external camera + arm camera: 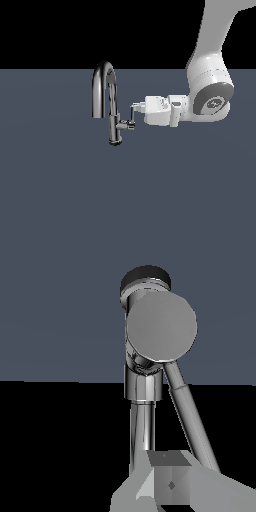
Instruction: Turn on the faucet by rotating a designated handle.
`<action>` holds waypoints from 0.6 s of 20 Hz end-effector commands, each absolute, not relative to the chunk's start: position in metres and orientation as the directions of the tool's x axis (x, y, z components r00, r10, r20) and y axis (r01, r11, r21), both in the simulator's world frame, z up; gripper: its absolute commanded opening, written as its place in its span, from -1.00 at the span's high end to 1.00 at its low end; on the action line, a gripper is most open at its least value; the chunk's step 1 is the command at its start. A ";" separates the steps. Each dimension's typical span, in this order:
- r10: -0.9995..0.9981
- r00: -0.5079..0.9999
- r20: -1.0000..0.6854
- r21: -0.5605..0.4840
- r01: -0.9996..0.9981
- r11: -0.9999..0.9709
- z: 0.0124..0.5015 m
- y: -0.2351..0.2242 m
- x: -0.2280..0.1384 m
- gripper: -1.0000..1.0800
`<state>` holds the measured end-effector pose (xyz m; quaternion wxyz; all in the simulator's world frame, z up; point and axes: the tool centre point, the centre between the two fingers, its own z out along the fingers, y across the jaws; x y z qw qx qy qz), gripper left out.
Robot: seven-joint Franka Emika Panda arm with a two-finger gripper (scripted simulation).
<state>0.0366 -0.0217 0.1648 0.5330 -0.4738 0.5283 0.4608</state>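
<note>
The chrome faucet [111, 107] stands upright on the grey floor, its arched spout bending toward the exterior view's left. The handle [132, 117] is a thin lever rising from a short stub on the body's right side. My gripper [135, 106] reaches in horizontally from the exterior view's right, with its tip against the top of the lever. In the wrist view the stub's round end cap faces me, and the handle [190, 416] slants away from it to the gripper [167, 481]. The fingers are shut together with nothing between them. The faucet [142, 421] body runs behind.
A flat dark grey floor [60, 200] spreads around the faucet. The white arm [210, 95] comes down from above on the exterior view's right.
</note>
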 end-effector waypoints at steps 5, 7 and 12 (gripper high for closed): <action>-0.010 0.018 -1.000 -0.019 -0.992 0.127 0.164 -0.022 0.025 1.00; -0.008 0.017 -1.000 -0.018 -0.992 0.126 0.159 -0.020 0.017 1.00; -0.005 0.016 -1.000 -0.017 -0.993 0.121 0.146 -0.015 -0.002 1.00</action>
